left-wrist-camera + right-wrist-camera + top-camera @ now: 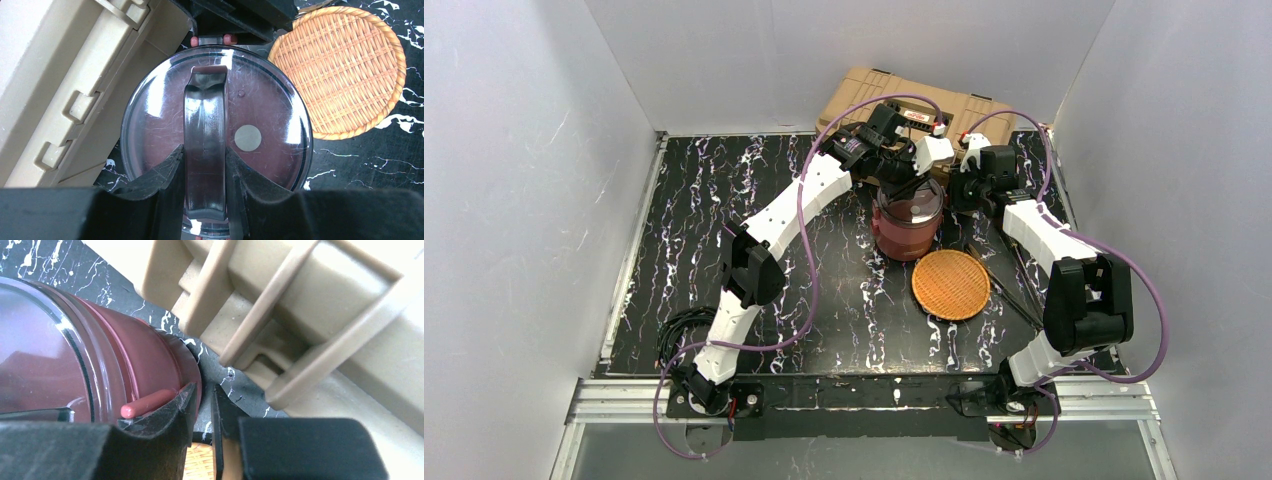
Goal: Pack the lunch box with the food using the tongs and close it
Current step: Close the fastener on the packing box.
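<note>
The maroon lunch box (908, 228) stands stacked and lidded in front of the toolbox. Its clear-rimmed lid (270, 120) has a pale centre dot, and a dark handle strap (205, 115) runs across it. My left gripper (205, 162) comes down from above and is shut on that strap. My right gripper (204, 392) sits low at the box's far right side, its jaws a narrow gap apart with nothing between the tips. Its left finger rests by a maroon clasp rod (147, 403). The tongs (1006, 290) lie on the table right of the plate. No food is visible.
The big tan toolbox (914, 100) lies close behind the lunch box and right next to my right gripper (972, 180). A flat orange woven plate (951, 284) sits just in front and right of the box. White walls enclose the black marbled table (724, 220).
</note>
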Available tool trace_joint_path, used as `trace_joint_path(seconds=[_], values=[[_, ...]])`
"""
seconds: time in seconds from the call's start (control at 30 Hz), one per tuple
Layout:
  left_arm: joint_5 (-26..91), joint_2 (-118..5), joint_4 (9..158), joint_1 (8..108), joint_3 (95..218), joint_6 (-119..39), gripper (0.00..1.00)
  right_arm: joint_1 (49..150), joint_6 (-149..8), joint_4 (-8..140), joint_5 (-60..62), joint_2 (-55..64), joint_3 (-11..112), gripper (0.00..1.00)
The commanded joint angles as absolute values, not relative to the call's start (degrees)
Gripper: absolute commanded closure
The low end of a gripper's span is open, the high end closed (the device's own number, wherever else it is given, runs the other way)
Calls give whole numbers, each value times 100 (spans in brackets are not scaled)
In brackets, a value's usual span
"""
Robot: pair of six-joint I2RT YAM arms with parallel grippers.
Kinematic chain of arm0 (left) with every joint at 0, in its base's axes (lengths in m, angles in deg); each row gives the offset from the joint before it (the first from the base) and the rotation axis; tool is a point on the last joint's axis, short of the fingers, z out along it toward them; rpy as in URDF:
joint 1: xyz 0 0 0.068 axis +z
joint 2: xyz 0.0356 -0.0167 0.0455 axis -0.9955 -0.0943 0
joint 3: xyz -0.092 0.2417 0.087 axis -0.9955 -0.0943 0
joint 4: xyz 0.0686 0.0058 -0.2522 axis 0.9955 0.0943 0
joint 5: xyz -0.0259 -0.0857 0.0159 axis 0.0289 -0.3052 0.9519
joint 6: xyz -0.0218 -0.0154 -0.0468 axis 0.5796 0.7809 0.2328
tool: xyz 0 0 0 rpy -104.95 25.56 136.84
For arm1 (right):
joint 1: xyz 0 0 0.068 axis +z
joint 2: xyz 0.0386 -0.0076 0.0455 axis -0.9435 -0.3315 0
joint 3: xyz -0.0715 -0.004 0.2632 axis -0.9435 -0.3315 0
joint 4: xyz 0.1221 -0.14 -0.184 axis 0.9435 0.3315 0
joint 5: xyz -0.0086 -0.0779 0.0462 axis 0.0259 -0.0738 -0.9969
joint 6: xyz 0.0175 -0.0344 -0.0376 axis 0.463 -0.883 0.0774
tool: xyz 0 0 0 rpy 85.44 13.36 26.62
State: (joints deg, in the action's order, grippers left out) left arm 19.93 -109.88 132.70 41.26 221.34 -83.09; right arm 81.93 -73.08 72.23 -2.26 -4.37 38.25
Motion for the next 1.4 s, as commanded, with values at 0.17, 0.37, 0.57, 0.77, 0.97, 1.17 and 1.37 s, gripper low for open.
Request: trace_joint_path(seconds=[0.17,0.37,0.57,0.77,0.97,1.17,1.37], values=[[1970,-11787,13751,3854,21838,-8313,83,9048,-6643,7102,-2252,-203,3997,76],[1935,-11822,13742,3854,21843,-8285,83,9248,-6566,7102,-2139,-214,4055,81],[1901,-11859,13748,3854,21822,-8251,86,9341,-6389,6975,-2156,-215,4050,89],[1858,-11915,13737,3855,21819,-8225,88,9507,-6307,6939,-2185,-245,4113,99],[1823,-11953,13724,3850,21836,-8190,90,9613,-6181,6728,-2402,-194,4093,99],[1783,-11963,13724,3845,21823,-8162,94,9676,-6092,6603,-2514,-202,4099,99],[1795,-11953,13722,3838,21802,-8153,97,9815,-6244,6654,-2607,-246,4183,99]])
